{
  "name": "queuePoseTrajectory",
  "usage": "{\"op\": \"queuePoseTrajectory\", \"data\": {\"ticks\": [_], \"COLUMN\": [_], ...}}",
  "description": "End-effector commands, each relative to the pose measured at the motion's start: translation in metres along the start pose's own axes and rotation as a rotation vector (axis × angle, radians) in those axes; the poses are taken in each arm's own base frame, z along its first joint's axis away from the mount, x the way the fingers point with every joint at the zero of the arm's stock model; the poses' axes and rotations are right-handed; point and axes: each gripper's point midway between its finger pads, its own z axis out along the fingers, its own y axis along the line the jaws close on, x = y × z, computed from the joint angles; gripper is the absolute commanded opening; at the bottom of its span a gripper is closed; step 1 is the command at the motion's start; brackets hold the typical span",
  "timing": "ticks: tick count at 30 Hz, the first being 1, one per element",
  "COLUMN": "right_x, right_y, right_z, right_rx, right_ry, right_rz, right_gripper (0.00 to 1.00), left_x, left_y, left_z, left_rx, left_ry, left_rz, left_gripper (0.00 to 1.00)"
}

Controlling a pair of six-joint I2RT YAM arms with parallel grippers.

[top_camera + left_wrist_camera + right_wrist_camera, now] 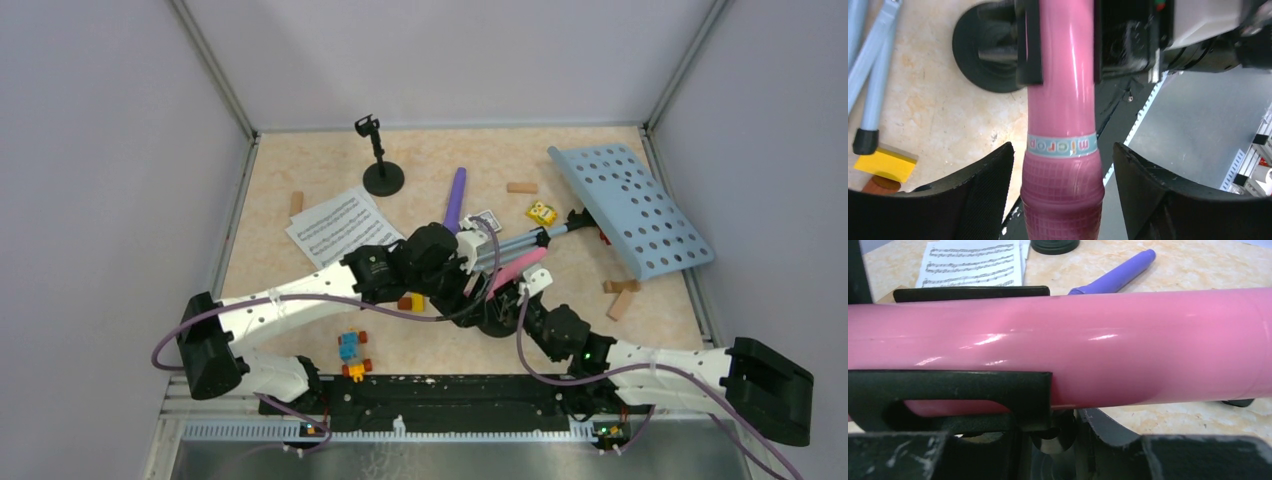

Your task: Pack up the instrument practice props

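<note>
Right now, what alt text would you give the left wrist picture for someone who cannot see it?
A pink toy microphone runs up the middle, between the open jaws of the left gripper, while the right gripper clamps it higher up. Behind lie a black round base and pale blue tripod legs on the beige table.

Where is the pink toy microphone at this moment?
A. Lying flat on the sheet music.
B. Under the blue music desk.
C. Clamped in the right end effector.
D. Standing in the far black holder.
C: in the right wrist view the right end effector is closed on the pink microphone.
</note>
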Motion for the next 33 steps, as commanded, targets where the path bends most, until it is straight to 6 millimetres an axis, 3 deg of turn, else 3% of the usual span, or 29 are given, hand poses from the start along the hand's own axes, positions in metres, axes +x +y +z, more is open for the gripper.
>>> {"op": "queuePoseTrajectory", "data": {"ticks": [1, 7, 14, 15, 21, 23, 29, 33], "right_x": [-0.04, -0.041, -0.042, -0.042, -0.041, -0.042, -0.04, -0.033], "right_y": [0.021, 0.02, 0.013, 0.013, 0.01, 0.006, -0.025, -0.047], "right_z": [0.001, -0.002, -0.002, -0.002, -0.002, -0.002, -0.001, -0.001], "right_rx": [-0.109, -0.111, -0.077, -0.076, -0.056, -0.033, 0.148, 0.231], "right_ry": [-0.13, -0.137, -0.135, -0.136, -0.136, -0.135, -0.105, -0.077], "right_rz": [0.066, 0.064, 0.053, 0.053, 0.064, 0.065, 0.038, 0.034], "right_gripper": [0.0, 0.0, 0.0, 0.0, 0.0, 0.0, 0.0, 0.0], "left_x": [-0.048, -0.052, -0.035, -0.034, -0.032, -0.028, -0.008, 0.005], "left_y": [-0.016, -0.016, -0.015, -0.015, -0.02, -0.02, -0.011, -0.004], "left_z": [-0.012, -0.011, -0.004, -0.004, -0.003, -0.003, -0.013, -0.03], "left_rx": [0.014, 0.015, 0.042, 0.044, 0.075, 0.076, 0.028, -0.021], "left_ry": [-0.154, -0.173, -0.12, -0.116, -0.104, -0.089, -0.032, -0.023], "left_rz": [0.045, 0.057, 0.043, 0.042, 0.038, 0.032, -0.001, -0.027], "left_gripper": [0.77, 0.58, 0.61, 0.57, 0.09, 0.0, 0.0, 0.0]}}
